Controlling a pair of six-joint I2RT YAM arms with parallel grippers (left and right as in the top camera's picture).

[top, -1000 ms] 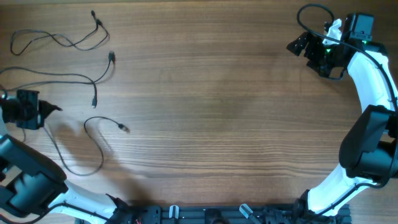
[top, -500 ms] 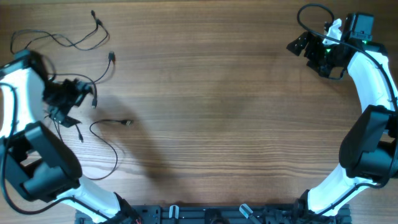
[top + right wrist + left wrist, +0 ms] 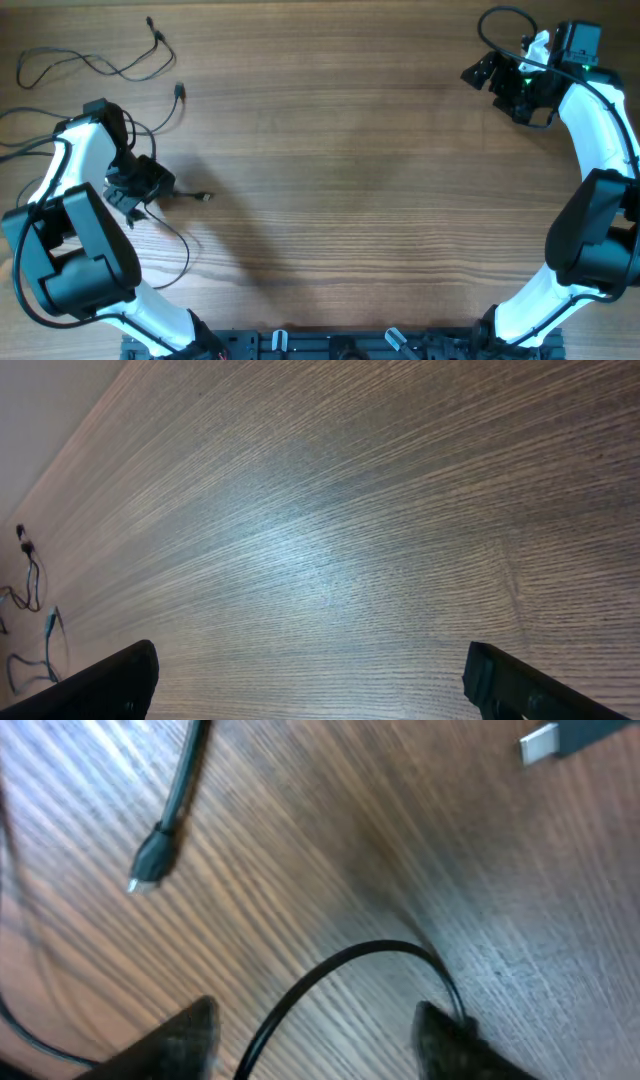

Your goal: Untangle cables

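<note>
Several thin black cables lie at the left of the wooden table: one [image 3: 90, 65] at the far corner, one with its plug [image 3: 178, 92] nearer the middle, and one [image 3: 186, 250] curling toward the front with its plug [image 3: 203, 196]. My left gripper [image 3: 128, 205] hovers low over this last cable. In the left wrist view the gripper [image 3: 320, 1045] is open and an arc of cable [image 3: 340, 965] runs between its fingertips [image 3: 185, 1040] without being clamped. A plug [image 3: 150, 870] lies just beyond. My right gripper [image 3: 492, 78] is open and empty at the far right, with only bare wood between its fingertips [image 3: 130, 680].
The table's far edge [image 3: 60, 450] shows in the right wrist view, with the cables [image 3: 30, 575] small at the far left. Both arm bases [image 3: 330, 345] sit along the front edge. A thicker arm cable [image 3: 500, 15] loops above the right wrist.
My left arm has swung from the table's left edge rightward over the curled cable, and its gripper has gone from shut to open. The cable has shifted slightly. The right arm has not moved.
</note>
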